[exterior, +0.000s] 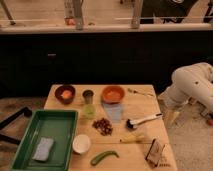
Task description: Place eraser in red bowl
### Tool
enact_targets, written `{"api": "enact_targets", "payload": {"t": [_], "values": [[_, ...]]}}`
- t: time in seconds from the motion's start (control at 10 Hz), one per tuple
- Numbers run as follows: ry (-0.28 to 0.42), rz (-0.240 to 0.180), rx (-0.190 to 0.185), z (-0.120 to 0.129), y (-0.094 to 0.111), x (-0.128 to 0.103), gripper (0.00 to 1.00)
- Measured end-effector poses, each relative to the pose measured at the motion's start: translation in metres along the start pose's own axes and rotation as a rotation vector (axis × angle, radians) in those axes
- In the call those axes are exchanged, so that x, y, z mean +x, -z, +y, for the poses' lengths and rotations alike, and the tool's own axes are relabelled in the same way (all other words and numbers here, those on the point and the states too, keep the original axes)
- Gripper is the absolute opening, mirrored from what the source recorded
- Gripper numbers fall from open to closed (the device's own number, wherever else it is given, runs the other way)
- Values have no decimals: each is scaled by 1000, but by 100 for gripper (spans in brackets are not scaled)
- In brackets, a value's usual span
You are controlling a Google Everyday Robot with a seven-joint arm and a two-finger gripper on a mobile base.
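Observation:
The eraser (155,151), a small dark brown block with a tan face, stands near the table's front right corner. The red bowl (113,93), bright orange-red and shallow, sits at the back middle of the wooden table (145,105). My white arm (192,85) reaches in from the right. My gripper (171,118) hangs down just off the table's right edge, beyond the brush, well apart from the eraser and the red bowl.
A maroon bowl (65,93) and two cups (88,102) stand left of the red bowl. A green tray (60,120) holds a grey-blue sponge (43,148). A white bowl (81,143), green vegetable (104,157), white-handled brush (143,120) and yellow item (132,138) lie nearby.

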State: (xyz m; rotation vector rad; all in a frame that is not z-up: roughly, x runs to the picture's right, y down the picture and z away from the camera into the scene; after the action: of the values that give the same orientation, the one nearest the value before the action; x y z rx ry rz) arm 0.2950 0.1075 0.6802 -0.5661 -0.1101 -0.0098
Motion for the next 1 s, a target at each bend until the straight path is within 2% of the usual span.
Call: {"api": "enact_targets", "payload": {"t": [0.1,0.2,0.4,0.7,1.0], "values": [[26,-42,-22,6,-4,6,80],[59,-59,-35,12,-9,9,80],[119,-63,-67,32,-18,18,80],[245,-27,-89,62,-42,33,80],[326,36,-57,87,-53,43,80]]}}
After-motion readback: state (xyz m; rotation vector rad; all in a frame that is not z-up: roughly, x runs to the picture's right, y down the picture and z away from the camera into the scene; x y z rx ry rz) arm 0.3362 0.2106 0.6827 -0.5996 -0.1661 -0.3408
